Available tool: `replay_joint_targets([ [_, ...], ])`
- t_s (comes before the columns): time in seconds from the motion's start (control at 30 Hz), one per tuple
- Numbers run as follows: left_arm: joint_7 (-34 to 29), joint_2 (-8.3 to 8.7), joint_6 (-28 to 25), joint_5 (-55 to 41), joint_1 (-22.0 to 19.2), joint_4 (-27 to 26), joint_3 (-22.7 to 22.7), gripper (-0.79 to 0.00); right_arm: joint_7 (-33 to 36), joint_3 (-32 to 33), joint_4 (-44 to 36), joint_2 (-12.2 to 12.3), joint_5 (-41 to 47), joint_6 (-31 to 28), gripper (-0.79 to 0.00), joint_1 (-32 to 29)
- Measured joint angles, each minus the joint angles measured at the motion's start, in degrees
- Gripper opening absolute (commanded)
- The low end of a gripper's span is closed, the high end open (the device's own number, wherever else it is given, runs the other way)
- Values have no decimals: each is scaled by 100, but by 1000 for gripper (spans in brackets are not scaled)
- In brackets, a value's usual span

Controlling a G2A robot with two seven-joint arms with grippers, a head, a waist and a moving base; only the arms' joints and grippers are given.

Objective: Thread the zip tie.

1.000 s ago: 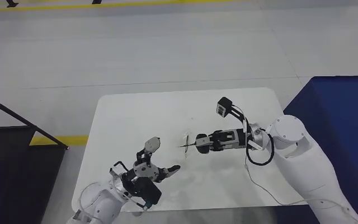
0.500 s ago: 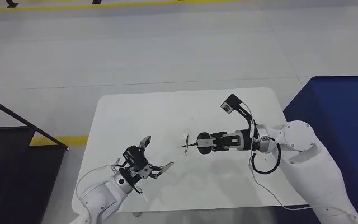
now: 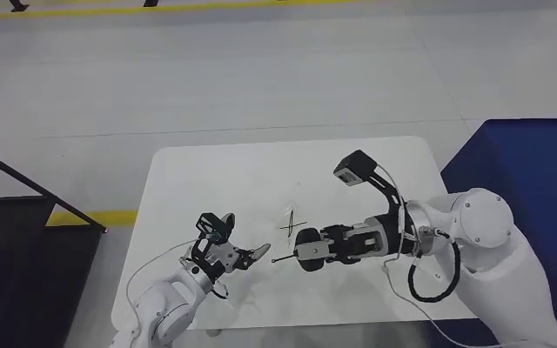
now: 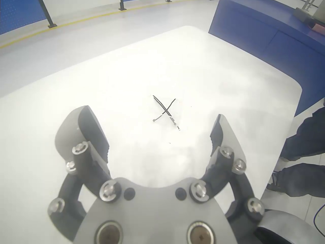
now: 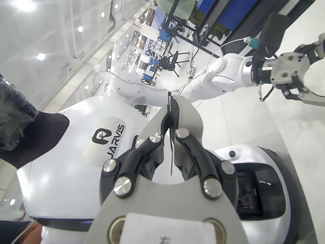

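Top view query. INSPECTOR: State each end effector and locate the zip tie.

ARM: My right end effector (image 3: pixel 303 253) is clenched on the zip tie (image 3: pixel 280 257) and holds it over the counter (image 3: pixel 218 174). A short length projects toward my left end effector (image 4: pixel 152 116), which is released, holds nothing, and sits near but apart. In the right wrist view the tie runs edge-on between the pads (image 5: pixel 175 112).

INSPECTOR: Failure modes?

ARM: Three, by my judgement.
1. The strip is thin and looks slick. A side load from the left fingers could rotate it or pull it out of the pinch.
2. The free end is flexible. A slight misalignment could make it miss the head slot or buckle.
3. Three thin dark strips (image 4: pixel 164 108) lie crossed on the counter ahead of the left end effector. A low approach could sweep them away.
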Motion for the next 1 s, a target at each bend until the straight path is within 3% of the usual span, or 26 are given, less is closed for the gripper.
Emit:
replay_joint_targets([
  [0.1,0,0,0,0,0,0,0,0,223,-73,-344,-48,882,-93,-785,107],
  [0.27,0,0,0,0,0,0,0,0,-401,218,-989,-109,1615,-137,-785,651],
  [0.47,0,0,0,0,0,0,0,0,-1118,407,-1169,-152,1778,-92,-785,1066],
  [0.73,0,0,0,0,0,0,0,0,-1202,438,-1202,-151,1660,-158,-785,1028],
  [1.0,0,0,0,0,0,0,0,0,-1998,1271,-1558,-164,104,-1944,-785,823],
])
